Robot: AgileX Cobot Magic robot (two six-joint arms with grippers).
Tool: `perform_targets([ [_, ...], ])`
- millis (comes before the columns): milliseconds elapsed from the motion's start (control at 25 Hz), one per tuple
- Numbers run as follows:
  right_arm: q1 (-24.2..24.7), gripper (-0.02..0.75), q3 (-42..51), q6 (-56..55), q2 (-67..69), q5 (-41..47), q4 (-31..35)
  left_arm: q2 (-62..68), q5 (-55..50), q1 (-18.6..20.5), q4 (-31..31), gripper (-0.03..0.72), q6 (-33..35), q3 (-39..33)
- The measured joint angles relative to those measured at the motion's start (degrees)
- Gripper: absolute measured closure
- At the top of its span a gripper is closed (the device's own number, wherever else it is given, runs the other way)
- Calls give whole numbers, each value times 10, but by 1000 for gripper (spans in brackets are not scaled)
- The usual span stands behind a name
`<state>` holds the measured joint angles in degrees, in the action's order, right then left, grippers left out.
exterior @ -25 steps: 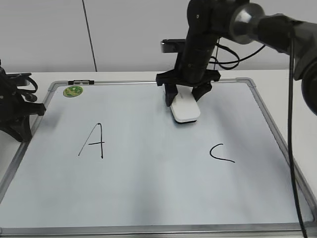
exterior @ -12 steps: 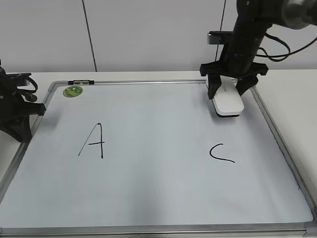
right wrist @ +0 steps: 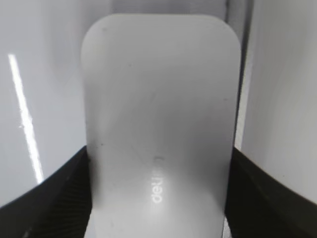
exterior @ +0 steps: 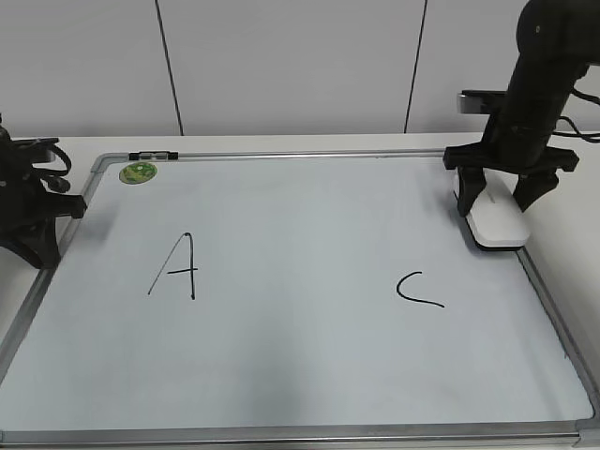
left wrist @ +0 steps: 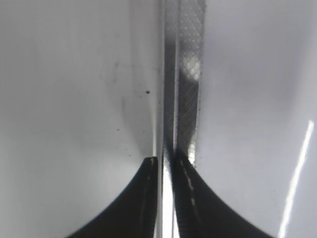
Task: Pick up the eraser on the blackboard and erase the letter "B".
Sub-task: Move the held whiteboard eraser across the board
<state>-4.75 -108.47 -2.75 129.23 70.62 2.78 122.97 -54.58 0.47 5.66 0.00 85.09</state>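
The white eraser [exterior: 495,225] is gripped by my right gripper [exterior: 495,201] at the right edge of the blackboard [exterior: 300,375], against its silver frame. In the right wrist view the eraser [right wrist: 158,99] fills the space between the jaws [right wrist: 159,163], grey lettering facing up. The black "A" [exterior: 178,267] and "C" [exterior: 417,289] are on the board. No letter "B" shows anywhere on it. My left gripper [left wrist: 164,161] is shut and empty over the board's frame strip [left wrist: 184,99]; its arm [exterior: 28,202] sits at the board's left edge.
A small round green magnet [exterior: 138,172] sits at the board's top left corner. A small dark clip [exterior: 155,155] lies on the top frame. White table surface shows right of the board [exterior: 572,234], and a wall stands behind.
My right gripper has carried the eraser from the board's upper middle rightwards to its right edge. The left arm has not moved.
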Motion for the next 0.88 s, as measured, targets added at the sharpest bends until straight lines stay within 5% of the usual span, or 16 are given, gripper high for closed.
perform_targets([
  [880,4,211,6,12,0,-4,-1,0,0,0,1,603,0,0],
])
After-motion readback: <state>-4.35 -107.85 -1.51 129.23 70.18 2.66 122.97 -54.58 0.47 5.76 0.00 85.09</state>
